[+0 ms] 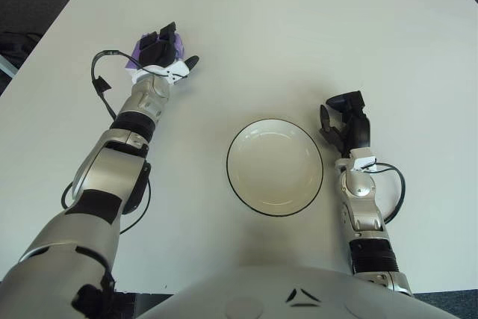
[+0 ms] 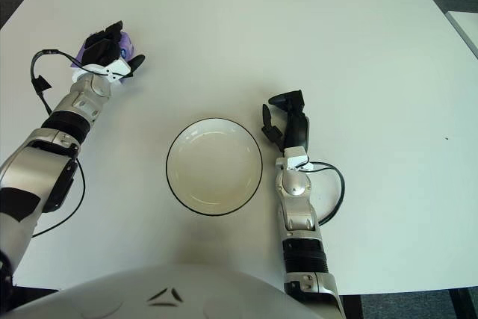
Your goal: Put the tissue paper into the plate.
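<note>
The tissue paper (image 1: 137, 54) is a small purple pack at the far left of the white table (image 1: 299, 42). My left hand (image 1: 160, 50) is on top of it with its black fingers (image 1: 158, 38) curled over the pack, which shows purple on both sides of them. The thumb sticks out to the right. Most of the pack is hidden under the hand. The plate (image 1: 275, 166) is white with a dark rim and holds nothing; it sits near the table's front centre. My right hand (image 1: 345, 121) shows just right of the plate, fingers curled, holding nothing.
A black cable (image 1: 101, 80) loops beside my left wrist, and another (image 1: 394, 184) runs along my right forearm. The table's edges are at the far side and at both sides, with dark floor beyond them.
</note>
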### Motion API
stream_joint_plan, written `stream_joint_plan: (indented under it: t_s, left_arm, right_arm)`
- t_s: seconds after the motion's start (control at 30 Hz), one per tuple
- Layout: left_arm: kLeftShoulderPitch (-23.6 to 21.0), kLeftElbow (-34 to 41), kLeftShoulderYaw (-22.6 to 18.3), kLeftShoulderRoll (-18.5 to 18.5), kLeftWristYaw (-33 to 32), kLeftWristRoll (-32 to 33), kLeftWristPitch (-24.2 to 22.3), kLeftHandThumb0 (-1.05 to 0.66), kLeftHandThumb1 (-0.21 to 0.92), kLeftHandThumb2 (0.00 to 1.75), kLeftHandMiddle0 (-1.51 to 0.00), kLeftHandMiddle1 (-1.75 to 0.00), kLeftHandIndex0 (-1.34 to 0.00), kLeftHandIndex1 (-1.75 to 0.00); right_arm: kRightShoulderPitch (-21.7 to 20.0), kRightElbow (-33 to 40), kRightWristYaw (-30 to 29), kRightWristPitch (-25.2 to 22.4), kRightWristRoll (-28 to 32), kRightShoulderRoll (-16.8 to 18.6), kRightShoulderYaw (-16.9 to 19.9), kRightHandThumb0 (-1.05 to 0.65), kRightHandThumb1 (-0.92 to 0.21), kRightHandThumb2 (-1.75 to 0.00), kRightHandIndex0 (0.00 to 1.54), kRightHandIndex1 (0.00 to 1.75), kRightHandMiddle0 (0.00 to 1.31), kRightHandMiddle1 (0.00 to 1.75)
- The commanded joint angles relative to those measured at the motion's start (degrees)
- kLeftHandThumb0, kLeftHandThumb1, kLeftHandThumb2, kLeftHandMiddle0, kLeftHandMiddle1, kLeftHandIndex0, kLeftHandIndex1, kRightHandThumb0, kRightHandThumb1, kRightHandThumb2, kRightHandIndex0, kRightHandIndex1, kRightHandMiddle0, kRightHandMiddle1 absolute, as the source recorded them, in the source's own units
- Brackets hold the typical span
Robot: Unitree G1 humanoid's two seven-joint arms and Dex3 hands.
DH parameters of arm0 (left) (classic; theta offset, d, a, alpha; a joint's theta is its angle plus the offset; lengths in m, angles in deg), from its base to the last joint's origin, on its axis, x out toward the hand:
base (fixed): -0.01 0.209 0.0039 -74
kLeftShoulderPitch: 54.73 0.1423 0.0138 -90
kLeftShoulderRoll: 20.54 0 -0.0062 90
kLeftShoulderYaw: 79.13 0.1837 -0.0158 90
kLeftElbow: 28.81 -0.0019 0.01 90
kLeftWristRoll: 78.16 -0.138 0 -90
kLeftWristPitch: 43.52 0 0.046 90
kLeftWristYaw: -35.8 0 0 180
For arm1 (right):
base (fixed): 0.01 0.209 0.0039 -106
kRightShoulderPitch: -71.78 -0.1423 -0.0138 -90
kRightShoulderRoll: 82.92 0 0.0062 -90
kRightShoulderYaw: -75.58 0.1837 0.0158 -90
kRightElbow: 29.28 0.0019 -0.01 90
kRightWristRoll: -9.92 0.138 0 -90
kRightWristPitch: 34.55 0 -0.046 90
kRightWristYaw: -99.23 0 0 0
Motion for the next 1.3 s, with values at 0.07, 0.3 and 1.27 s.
stream_joint_plan:
  t_s: [0.07,0.3,1.27]
  left_arm:
    - [8.06,-2.08,2.02,3.33,1.09,0.01,-0.34,-1.04,0.92,0.62,0.00,-0.77,0.00,-0.35]
    - [13.22,3.37,2.77,4.06,-0.68,0.04,-0.15,-1.01,0.92,0.60,0.00,-0.69,0.00,-0.38]
    - [27.61,19.13,4.13,4.30,-4.21,-1.54,-0.26,-1.01,0.92,0.44,0.00,-0.62,0.00,-0.36]
  right_arm:
    - [4.70,-2.51,0.62,-3.82,1.03,0.33,0.17,-0.35,-0.86,-0.61,0.53,1.14,0.22,1.75]
    - [5.08,-1.63,0.35,-4.56,0.97,0.75,0.08,-0.35,-0.85,-0.62,0.54,1.14,0.23,1.75]
    - [5.30,-1.68,0.64,-4.34,1.05,0.76,0.08,-0.35,-0.86,-0.62,0.54,1.14,0.23,1.75]
